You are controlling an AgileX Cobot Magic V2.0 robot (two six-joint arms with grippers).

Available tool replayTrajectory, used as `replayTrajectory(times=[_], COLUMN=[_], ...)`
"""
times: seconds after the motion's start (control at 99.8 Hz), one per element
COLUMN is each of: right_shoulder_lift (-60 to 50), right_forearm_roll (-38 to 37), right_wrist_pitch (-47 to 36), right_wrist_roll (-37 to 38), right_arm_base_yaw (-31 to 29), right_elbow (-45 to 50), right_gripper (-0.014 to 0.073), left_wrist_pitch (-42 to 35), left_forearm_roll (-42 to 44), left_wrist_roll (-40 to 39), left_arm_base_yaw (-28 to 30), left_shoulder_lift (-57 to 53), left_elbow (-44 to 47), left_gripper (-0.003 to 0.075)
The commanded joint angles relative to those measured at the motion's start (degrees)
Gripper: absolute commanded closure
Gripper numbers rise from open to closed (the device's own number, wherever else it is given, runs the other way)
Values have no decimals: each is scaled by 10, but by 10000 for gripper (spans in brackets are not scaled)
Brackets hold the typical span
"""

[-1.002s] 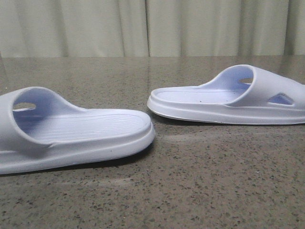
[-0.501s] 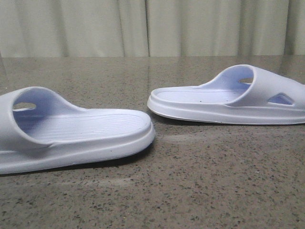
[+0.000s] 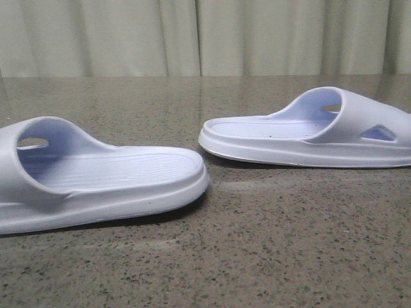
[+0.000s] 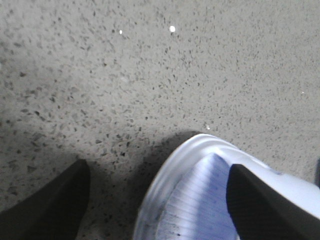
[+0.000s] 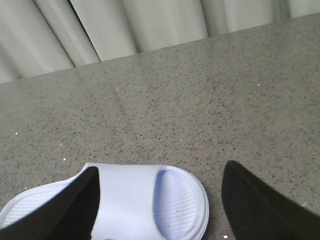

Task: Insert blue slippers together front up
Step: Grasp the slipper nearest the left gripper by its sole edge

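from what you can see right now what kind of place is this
Probably an indoor test bench or lab set-up, not a home. A speckled stone-look table holds only two pale blue slippers, and a plain pleated curtain closes off the whole back.

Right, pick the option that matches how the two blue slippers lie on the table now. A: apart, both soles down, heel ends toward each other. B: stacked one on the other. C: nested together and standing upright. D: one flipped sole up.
A: in the front view the left slipper and the right slipper rest flat with bare table between their heel ends.
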Motion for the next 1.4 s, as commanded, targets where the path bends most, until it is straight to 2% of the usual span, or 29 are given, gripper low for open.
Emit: replayTrajectory(times=[0.0, 0.291, 0.571, 1.393], right_shoulder_lift=[5, 5, 5, 5], right_forearm_roll=[2, 2, 2, 2], right_wrist_pitch=[-47, -47, -47, -47], right_wrist_roll=[-2, -2, -2, -2], right_arm_base_yaw=[1, 1, 1, 1], right_elbow=[-21, -21, -21, -21], right_gripper=[148, 148, 148, 148], left_wrist_pitch=[0, 44, 48, 38], left_forearm_roll=[-34, -94, -133, -145], left_wrist_roll=[-4, -4, -4, -4], left_arm_base_yaw=[2, 2, 2, 2], left_shoulder_lift=[5, 5, 5, 5], left_elbow=[-14, -14, -14, -14], left_gripper=[211, 211, 220, 635])
